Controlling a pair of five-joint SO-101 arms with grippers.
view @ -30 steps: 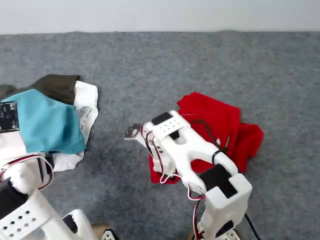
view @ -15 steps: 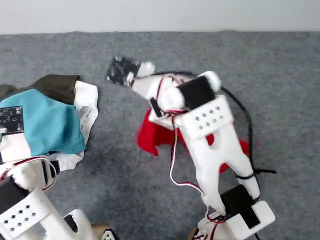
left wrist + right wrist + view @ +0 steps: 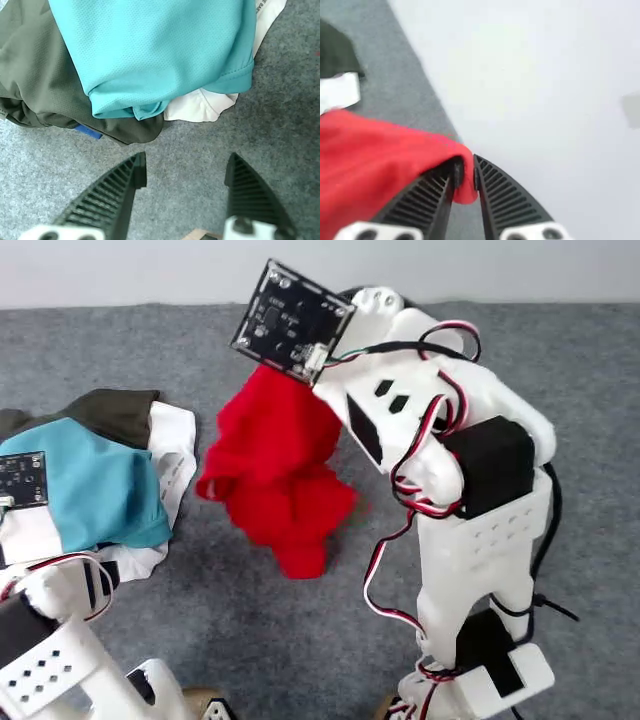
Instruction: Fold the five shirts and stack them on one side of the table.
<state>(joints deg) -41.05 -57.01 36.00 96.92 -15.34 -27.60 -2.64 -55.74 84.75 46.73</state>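
A red shirt (image 3: pixel 275 475) hangs bunched in the air over the middle of the table, held up by my right gripper (image 3: pixel 465 172), which is shut on an edge of the red shirt (image 3: pixel 375 160). On the left lies a pile with a teal shirt (image 3: pixel 95 485) on top of a dark olive shirt (image 3: pixel 120 410) and a white shirt (image 3: pixel 172 440). My left gripper (image 3: pixel 185 175) hovers open just beside that pile, near the teal shirt (image 3: pixel 155 50), the olive shirt (image 3: pixel 45 90) and the white shirt (image 3: pixel 202 102), with nothing between its fingers.
Grey carpet (image 3: pixel 560 410) covers the table, and a pale wall (image 3: pixel 450 270) runs along its far edge. The raised right arm (image 3: pixel 470 510) stands tall over the table's middle and right. Bare carpet lies to the far right.
My right arm has swung upward and away from me, lifting the red shirt off the carpet so it now hangs in the air. The left arm has stayed put.
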